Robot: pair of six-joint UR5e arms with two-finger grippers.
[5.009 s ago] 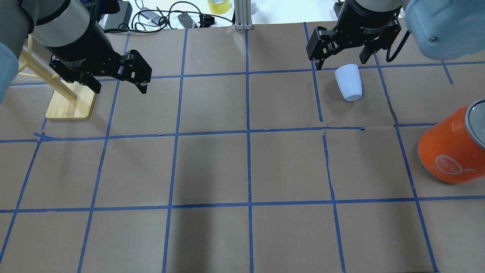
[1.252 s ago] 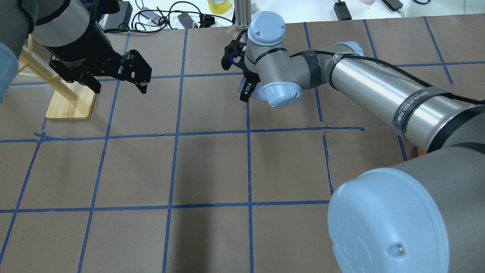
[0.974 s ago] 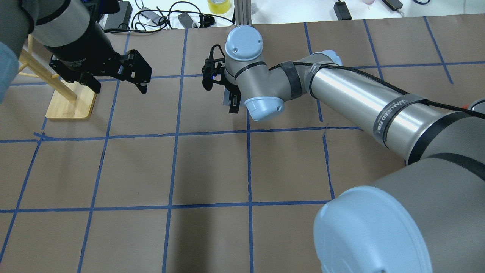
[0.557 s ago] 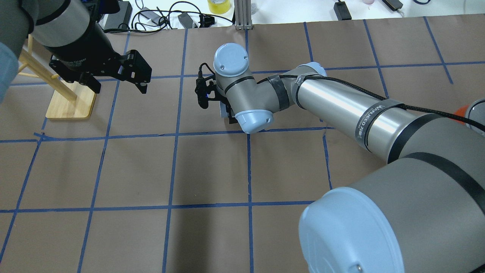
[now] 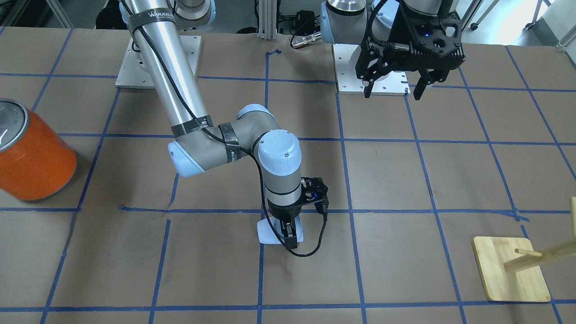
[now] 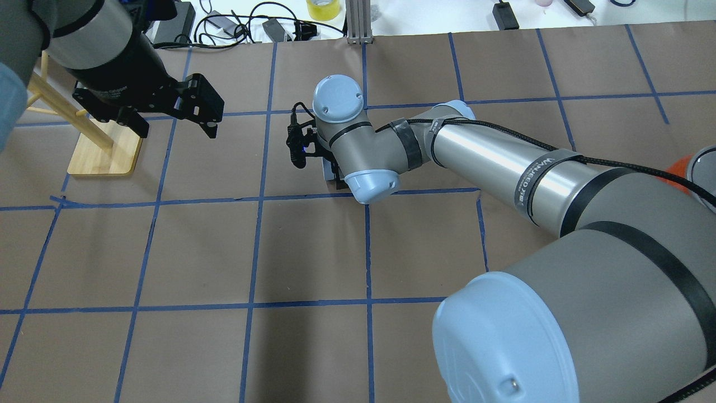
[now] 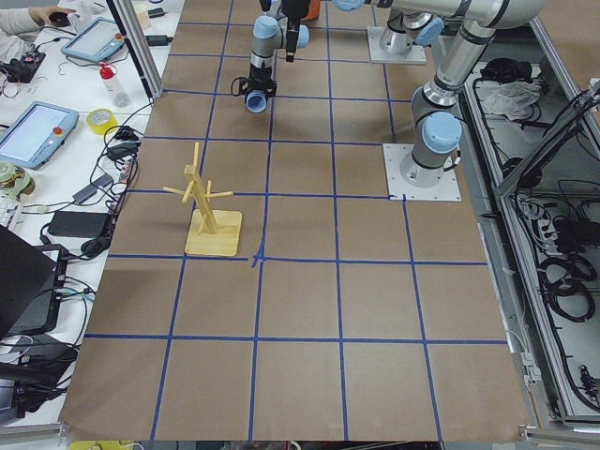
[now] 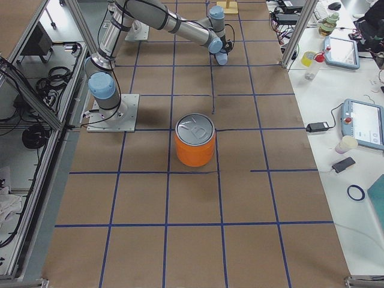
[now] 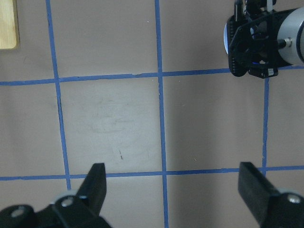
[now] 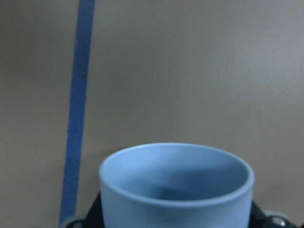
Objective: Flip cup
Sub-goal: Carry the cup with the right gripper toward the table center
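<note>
The pale blue cup (image 5: 269,234) is at my right gripper (image 5: 288,235), which is opening to release it low over the table near the centre grid line. In the right wrist view the cup (image 10: 175,185) fills the bottom, its open mouth facing the camera. From overhead only a sliver of the cup (image 6: 328,169) shows beside the right wrist. I cannot tell whether it touches the table. My left gripper (image 6: 176,126) is open and empty at the far left, and also shows in the front view (image 5: 392,92).
A large orange can (image 5: 31,157) with a silver top stands at the right side of the table. A wooden peg stand (image 6: 106,151) on a bamboo base sits under my left arm. Cables and a tape roll lie beyond the far edge.
Five seconds ago the cup sat free on the table at the right under the open right gripper. Since then the right arm has carried it left to the centre, moving lower and nearer.
</note>
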